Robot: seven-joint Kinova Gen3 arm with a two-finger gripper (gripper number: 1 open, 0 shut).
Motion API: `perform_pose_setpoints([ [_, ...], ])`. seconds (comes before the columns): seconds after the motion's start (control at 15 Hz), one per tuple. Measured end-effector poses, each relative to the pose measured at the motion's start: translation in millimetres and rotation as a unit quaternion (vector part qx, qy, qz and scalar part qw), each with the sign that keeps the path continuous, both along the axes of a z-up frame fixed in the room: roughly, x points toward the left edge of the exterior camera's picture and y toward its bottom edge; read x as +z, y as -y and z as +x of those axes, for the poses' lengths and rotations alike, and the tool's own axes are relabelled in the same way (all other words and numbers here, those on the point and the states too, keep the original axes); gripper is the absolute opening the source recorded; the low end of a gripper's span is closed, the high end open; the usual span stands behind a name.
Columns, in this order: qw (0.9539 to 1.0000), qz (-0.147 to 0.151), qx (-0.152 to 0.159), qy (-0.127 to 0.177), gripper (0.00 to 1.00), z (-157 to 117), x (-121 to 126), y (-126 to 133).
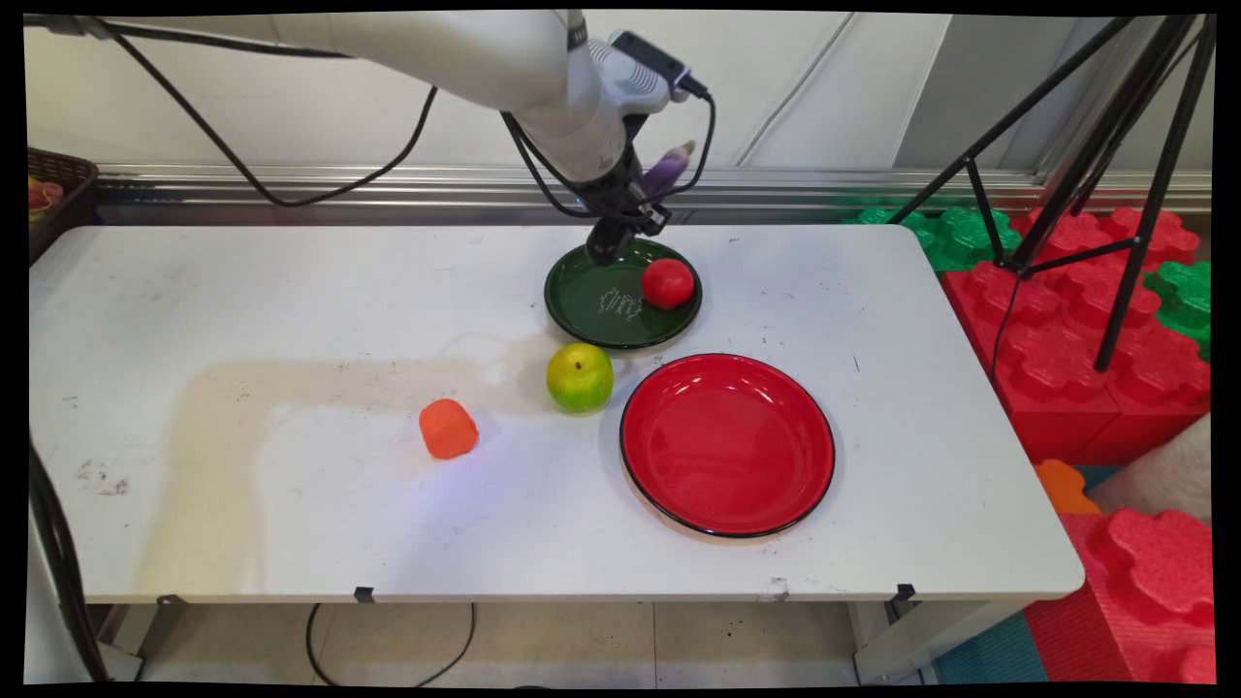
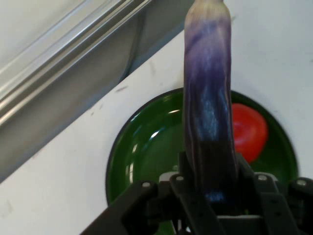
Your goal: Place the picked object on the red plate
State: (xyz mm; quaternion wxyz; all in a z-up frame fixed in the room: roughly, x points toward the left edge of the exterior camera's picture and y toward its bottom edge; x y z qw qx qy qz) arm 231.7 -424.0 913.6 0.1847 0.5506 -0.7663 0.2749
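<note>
Gripper (image 2: 211,193) was clamped on a purple eggplant (image 2: 208,93), fingers pressed to its dark lower end from either side. In the hand view the eggplant's long axis ran straight out from the gripper, pale tip farthest from the hand; in the main view the eggplant (image 1: 668,171) stuck out up and to the right of the gripper (image 1: 620,228), tilted, clear of the table.

Directly under the hand lay the green plate (image 1: 591,296); the gripper hung over its far rim, above it, contact not evident. A red tomato (image 1: 668,284) sat in the plate's right part; in the hand view the tomato (image 2: 252,129) showed just right of the eggplant's shaft, partly hidden behind it.

Outward from there: a green apple (image 1: 580,377) stood on the white table (image 1: 291,291) just beside the green plate's near rim. A red plate (image 1: 727,444) lay to the apple's right, near but apart from it. An orange block (image 1: 448,428) lay left of the apple, well apart from the hand. Dark basket (image 1: 58,189) at the table's far left corner; red and green foam blocks (image 1: 1066,310) and a black tripod (image 1: 1115,145) stood off the table's right end
</note>
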Motion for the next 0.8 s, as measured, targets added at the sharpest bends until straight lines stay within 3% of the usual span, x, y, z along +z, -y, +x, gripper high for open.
perform_pose_setpoints([
  [0.13,0.9994,-0.001,-0.035,0.006,0.0,-6,12,-11],
  [0.4,0.9927,0.011,-0.119,0.021,0.0,-23,34,-40],
  [0.8,0.9761,0.052,-0.208,0.039,0.0,-43,44,-76],
])
